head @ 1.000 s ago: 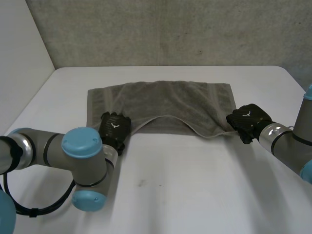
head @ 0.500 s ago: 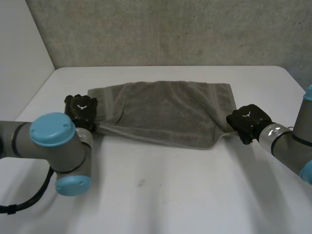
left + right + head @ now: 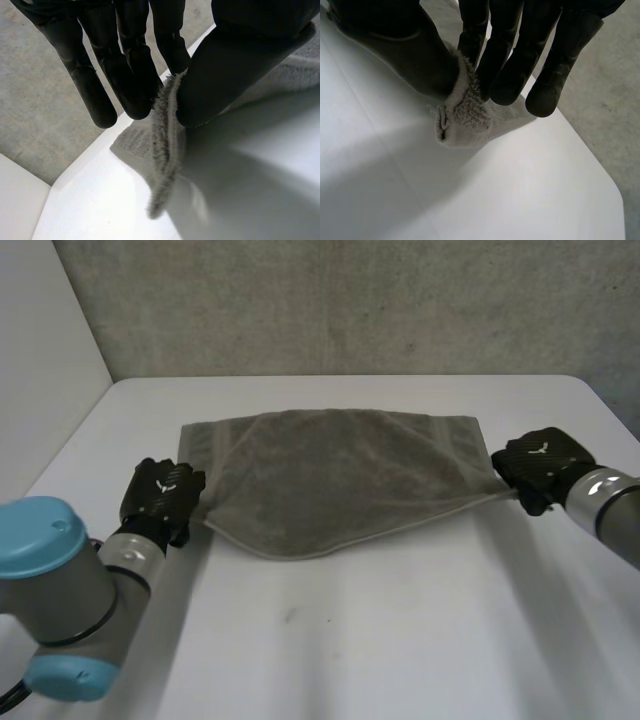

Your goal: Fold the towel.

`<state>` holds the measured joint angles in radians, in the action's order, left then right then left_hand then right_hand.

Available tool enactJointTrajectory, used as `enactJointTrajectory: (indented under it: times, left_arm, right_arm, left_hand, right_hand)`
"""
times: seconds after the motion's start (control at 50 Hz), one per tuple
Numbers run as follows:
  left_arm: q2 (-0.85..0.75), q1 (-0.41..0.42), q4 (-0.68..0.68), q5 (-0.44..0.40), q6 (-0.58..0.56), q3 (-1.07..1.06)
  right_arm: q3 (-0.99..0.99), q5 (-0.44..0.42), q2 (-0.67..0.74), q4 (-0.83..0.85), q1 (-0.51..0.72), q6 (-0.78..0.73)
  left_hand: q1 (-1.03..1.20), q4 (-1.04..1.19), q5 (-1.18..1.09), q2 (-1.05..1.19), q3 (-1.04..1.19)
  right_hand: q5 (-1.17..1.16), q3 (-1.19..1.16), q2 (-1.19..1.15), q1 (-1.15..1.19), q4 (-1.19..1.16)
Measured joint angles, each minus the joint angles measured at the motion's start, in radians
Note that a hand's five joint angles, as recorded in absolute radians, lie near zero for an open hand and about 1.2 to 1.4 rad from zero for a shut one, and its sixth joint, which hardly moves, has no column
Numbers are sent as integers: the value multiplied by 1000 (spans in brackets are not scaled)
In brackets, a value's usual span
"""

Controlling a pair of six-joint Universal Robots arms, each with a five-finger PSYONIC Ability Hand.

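Towel spread on the table's far half. I note the left hand and right hand each pinching a near corner between thumb and fingers, with the near edge sagging between them.

I'm looking at a grey towel of soft, nubbly terry cloth with a fuzzy hem, a smooth matt white table, my left hand and right hand in dull matt black, and a rough, concrete-looking wall.

A bare lab test cell: white table against a raw concrete wall.
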<state>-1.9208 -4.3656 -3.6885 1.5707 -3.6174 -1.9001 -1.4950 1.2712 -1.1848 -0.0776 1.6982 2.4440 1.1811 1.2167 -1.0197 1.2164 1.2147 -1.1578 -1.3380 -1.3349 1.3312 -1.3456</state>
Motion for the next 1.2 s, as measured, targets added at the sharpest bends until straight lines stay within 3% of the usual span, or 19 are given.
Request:
enactJointTrajectory:
  times: [0.12, 0.32, 0.5, 0.64, 0.78, 0.88, 1.04, 1.2]
  left_arm:
    - [124, -47, 47, -47, -77, -96]
    - [384, -136, 135, -124, -313, -253]
    - [488, -175, 243, -254, -346, -310]
    - [259, -157, 210, -296, -296, -173]
    - [-58, -122, 189, -292, -215, 109]
    - [-235, -105, 189, -289, -181, 328]
    - [-420, -85, 209, -256, -128, 601]
    - [-600, -75, 328, -198, -102, 877]
  right_arm:
    - [-44, -16, -89, -102, -79, -54]
    - [-165, -78, -329, -259, -244, -249]
    - [-182, -210, -435, -320, -344, -290]
    - [-78, -199, -251, -300, -287, -284]
    - [163, -30, 40, -260, -129, -263]
    - [340, 35, 211, -200, -80, -208]
    - [574, 83, 405, -147, -34, -127]
    - [802, 179, 583, -140, 10, -111]
  left_hand:
    - [0, 0, -2, 1, 1]
    - [29, 1, -17, 1, 1]
    - [29, 1, -17, 1, 1]
    - [30, 1, -17, 1, 1]
    - [30, 1, -17, 1, 1]
    - [30, 1, -17, 1, 1]
    - [30, 1, -17, 2, 1]
    - [30, 1, -17, 2, 1]
  right_hand:
    - [0, 0, 0, 0, 0]
    - [0, 0, 0, 0, 0]
    - [0, 0, 0, 0, 0]
    - [0, 0, 0, 0, 0]
    - [0, 0, -11, 0, 0]
    - [0, 0, -11, 0, 0]
    - [0, 0, -11, 0, 0]
    - [0, 0, -11, 0, 0]
